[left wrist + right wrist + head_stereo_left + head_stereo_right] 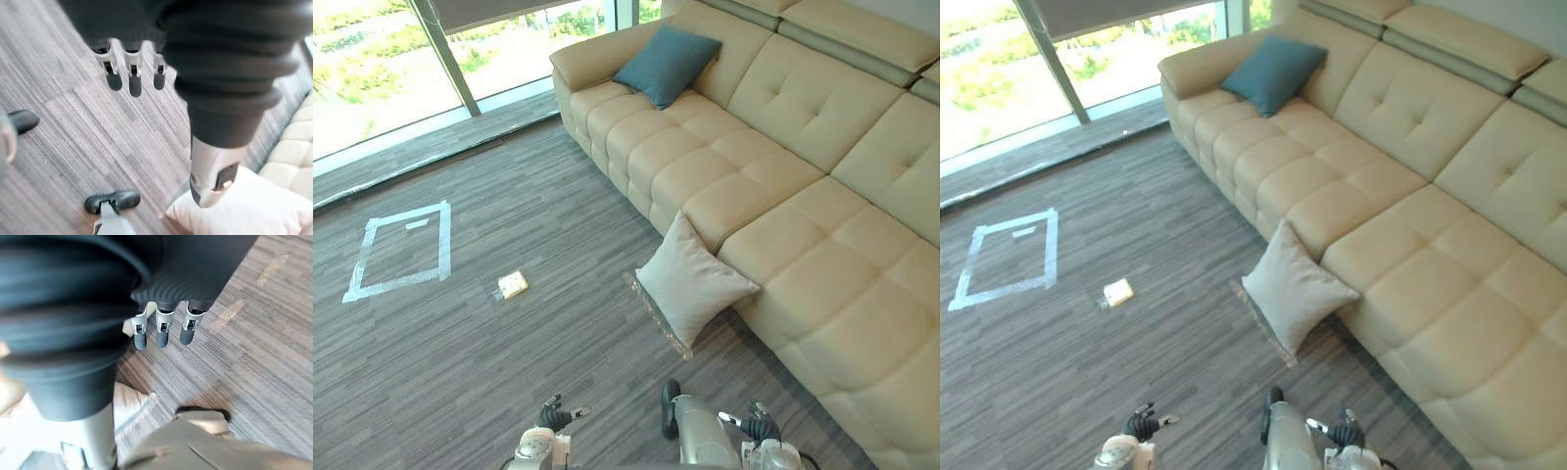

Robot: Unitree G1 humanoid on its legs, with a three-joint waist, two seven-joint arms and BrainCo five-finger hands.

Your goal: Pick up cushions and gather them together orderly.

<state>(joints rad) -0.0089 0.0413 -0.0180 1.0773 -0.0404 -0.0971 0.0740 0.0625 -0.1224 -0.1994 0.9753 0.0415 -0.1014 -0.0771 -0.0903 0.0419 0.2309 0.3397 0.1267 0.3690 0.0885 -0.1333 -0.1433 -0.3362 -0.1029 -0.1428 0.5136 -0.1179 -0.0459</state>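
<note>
A teal square fabric cushion [668, 61] lay on the cream tufted leather sofa [803, 196] by its far armrest. A pale grey square cushion [693, 284] leaned against the sofa's front. The left hand [133, 73] and right hand [163, 328] hung before the sofa, fingers straight, empty.

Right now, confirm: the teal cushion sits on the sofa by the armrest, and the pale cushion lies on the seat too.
Wrong on the pale cushion: it stands on the floor, leaning against the front of the sofa, as the left eye view shows. The teal cushion does sit on the sofa by the armrest.
</note>
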